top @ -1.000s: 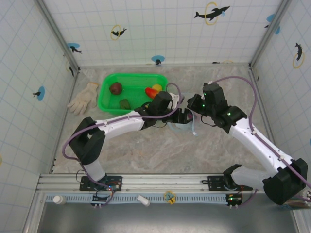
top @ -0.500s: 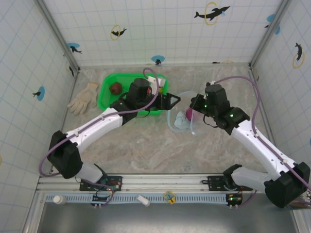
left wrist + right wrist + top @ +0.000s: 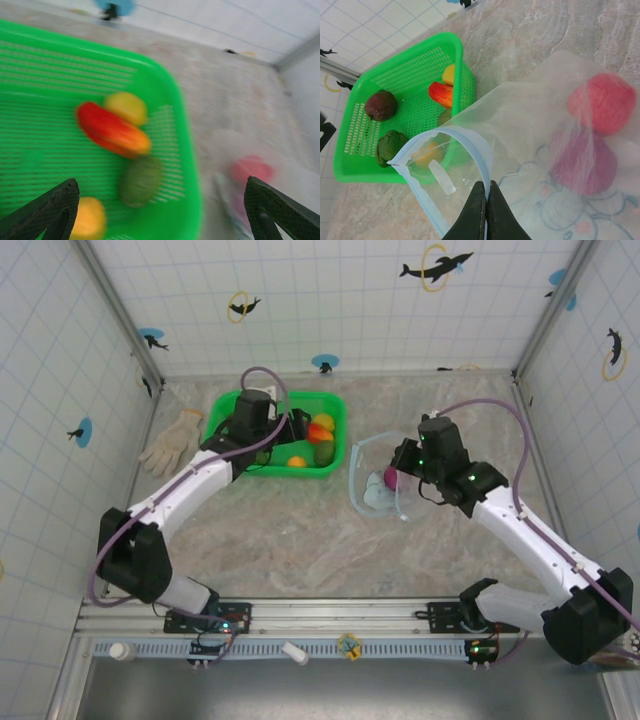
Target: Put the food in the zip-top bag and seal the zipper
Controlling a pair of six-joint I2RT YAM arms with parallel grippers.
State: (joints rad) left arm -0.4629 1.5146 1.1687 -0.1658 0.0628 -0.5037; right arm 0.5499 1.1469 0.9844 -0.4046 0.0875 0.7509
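Note:
The green basket [image 3: 218,420] holds several pieces of food: a red-orange one [image 3: 112,131], a yellow one [image 3: 126,106], a dark green one [image 3: 141,180], an orange one [image 3: 89,220] and a maroon one [image 3: 381,105]. My left gripper [image 3: 160,215] hovers open over the basket's right end [image 3: 295,430], with nothing between its fingers. The clear zip-top bag [image 3: 375,480] lies right of the basket, mouth held open. Inside it lie a pink piece [image 3: 602,102] and a magenta piece [image 3: 582,160]. My right gripper [image 3: 486,192] is shut on the light-blue zipper [image 3: 479,150].
A white glove [image 3: 172,442] lies left of the basket near the left wall. Tiled walls close in the table on three sides. Bare marbled tabletop [image 3: 300,530] stretches in front of the basket and bag.
My left arm has swung from over the bag's mouth back left to the basket, still open. The right gripper has kept its hold on the bag's rim.

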